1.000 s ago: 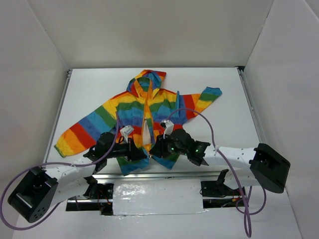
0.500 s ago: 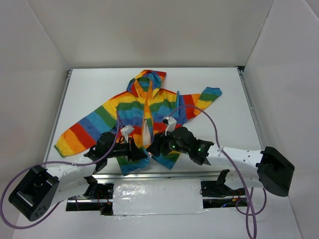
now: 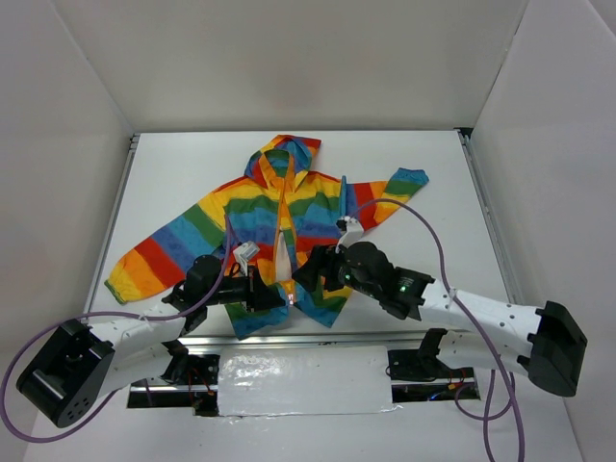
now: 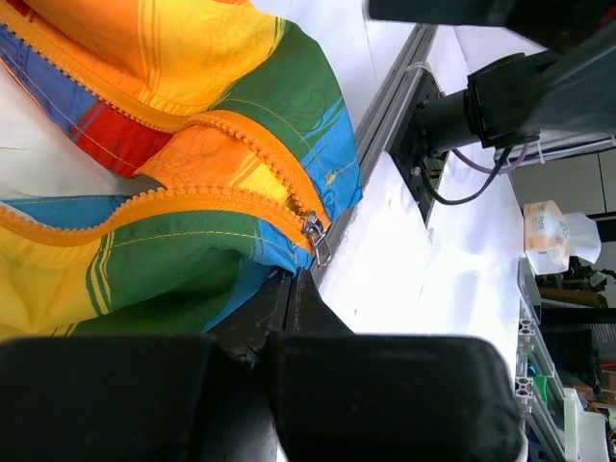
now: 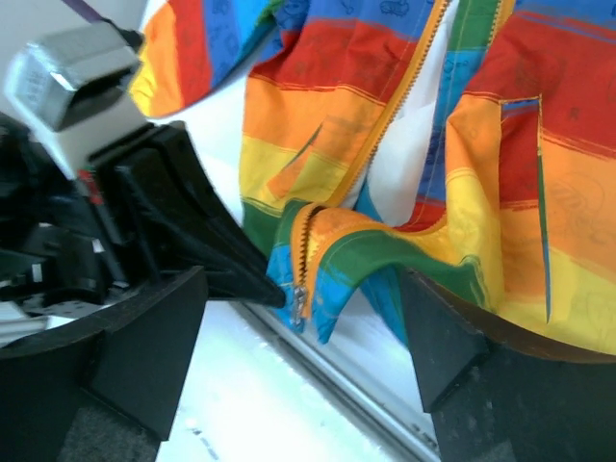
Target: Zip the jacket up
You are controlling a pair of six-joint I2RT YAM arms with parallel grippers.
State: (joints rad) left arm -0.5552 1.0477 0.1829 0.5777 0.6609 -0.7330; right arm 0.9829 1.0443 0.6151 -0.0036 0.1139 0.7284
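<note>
Top external view: the jacket [image 3: 279, 217] is shown centre frame, wholly unzipped (slider [image 4: 315, 231] at the hem); its hem is pinched by the left gripper [image 3: 277, 296], the right gripper [image 3: 305, 274] spread alongside.

Right wrist view: the jacket [image 5: 318, 58] fills the upper right, its orange zipper [image 5: 380, 120] slanting down to the slider [image 5: 300, 289] at the hem (lower centre). The left gripper [image 5: 260, 281] meets that hem from the left. The right gripper [image 5: 298, 337] has its fingers spread wide along the bottom.
</note>
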